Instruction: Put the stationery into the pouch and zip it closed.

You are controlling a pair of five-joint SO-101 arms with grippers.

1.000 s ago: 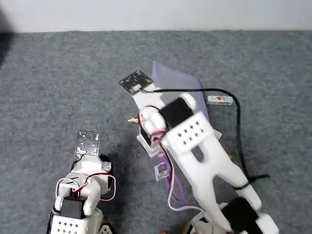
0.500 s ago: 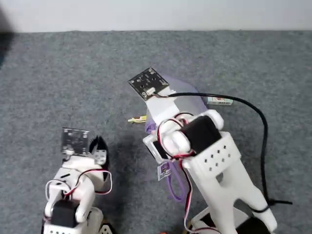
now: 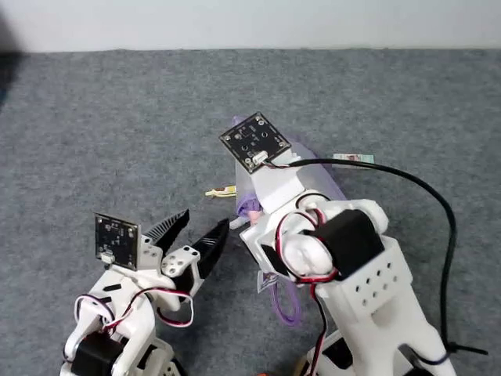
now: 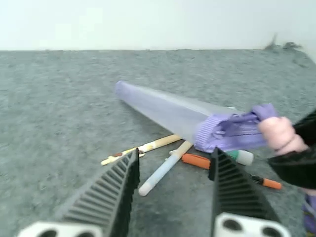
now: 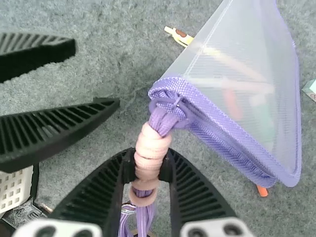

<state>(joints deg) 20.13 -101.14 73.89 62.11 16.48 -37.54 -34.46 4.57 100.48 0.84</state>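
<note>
Grey table (image 3: 94,117) | right hand (image 5: 148,157) clamped on pull cord (image 5: 160,121) of pouch (image 5: 247,89); drawn back nearer, raising that end | left hand (image 3: 205,221) now spread apart; advanced toward pouch | pens (image 4: 160,173) on table beside pouch; loading pending

No print is legible; the small white packet (image 3: 353,160), toward two o'clock, carries red marks too tiny to read

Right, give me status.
Left gripper open near pens. Right gripper shut on pull cord, pouch end lifted. Pens loose beside pouch, not in.
</note>
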